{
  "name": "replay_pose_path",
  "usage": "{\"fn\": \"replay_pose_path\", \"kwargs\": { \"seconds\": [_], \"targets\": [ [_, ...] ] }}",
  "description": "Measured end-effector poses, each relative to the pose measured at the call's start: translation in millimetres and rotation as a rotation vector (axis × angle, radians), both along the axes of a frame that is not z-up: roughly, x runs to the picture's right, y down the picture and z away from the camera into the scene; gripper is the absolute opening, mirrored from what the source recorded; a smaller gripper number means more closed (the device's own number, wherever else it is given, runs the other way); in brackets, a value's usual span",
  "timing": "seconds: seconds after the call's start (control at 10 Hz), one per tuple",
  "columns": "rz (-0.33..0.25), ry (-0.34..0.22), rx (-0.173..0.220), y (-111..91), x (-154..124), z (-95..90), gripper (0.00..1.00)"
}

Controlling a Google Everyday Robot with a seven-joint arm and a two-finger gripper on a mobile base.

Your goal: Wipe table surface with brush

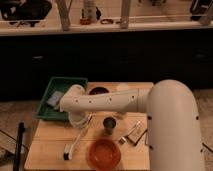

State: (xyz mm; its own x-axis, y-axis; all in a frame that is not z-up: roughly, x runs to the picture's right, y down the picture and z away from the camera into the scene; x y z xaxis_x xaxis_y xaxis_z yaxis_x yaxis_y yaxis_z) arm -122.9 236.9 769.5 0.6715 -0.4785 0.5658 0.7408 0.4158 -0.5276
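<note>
The robot's white arm [112, 101] reaches from the right across the light wooden table [50, 136], and its gripper [80, 122] hangs low over the left half of the top, just in front of the green tray [68, 79]. The brush [75, 143] is at a slant by the gripper: its slim white handle runs up and to the right past the gripper, and its upper end shows at the gripper's right, while its small dark head sits down on the planks near the front left edge. The gripper's lower part is too indistinct to read, so I cannot tell how far open or closed it is or whether it really clamps the handle

A round orange bowl [104, 153] stands at the front edge, just right of the brush head and apart from it. A small dark cup [110, 124] stands upright behind the bowl, near the middle of the table. A dark bowl [98, 91] sits at the back, partly hidden by the arm. Silvery utensils [132, 133] lie right of the cup, close to the arm's thick link. The tray overhangs the back left corner and holds a pale grey object [54, 99]
</note>
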Motion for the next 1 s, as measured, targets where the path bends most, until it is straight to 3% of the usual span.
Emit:
{"fn": "replay_pose_path", "kwargs": {
  "seconds": [0.3, 0.5, 0.7, 1.0],
  "targets": [
    [0.046, -0.024, 0.059, -17.1, -13.1, 17.0, 0.0],
    [0.061, -0.079, 0.074, -18.6, -37.1, 25.0, 0.0],
    [0.043, -0.133, 0.053, -10.8, -61.8, 32.6, 0.0],
    [-0.019, -0.237, -0.011, 10.6, -107.9, 43.9, 0.0]
  ]
}}
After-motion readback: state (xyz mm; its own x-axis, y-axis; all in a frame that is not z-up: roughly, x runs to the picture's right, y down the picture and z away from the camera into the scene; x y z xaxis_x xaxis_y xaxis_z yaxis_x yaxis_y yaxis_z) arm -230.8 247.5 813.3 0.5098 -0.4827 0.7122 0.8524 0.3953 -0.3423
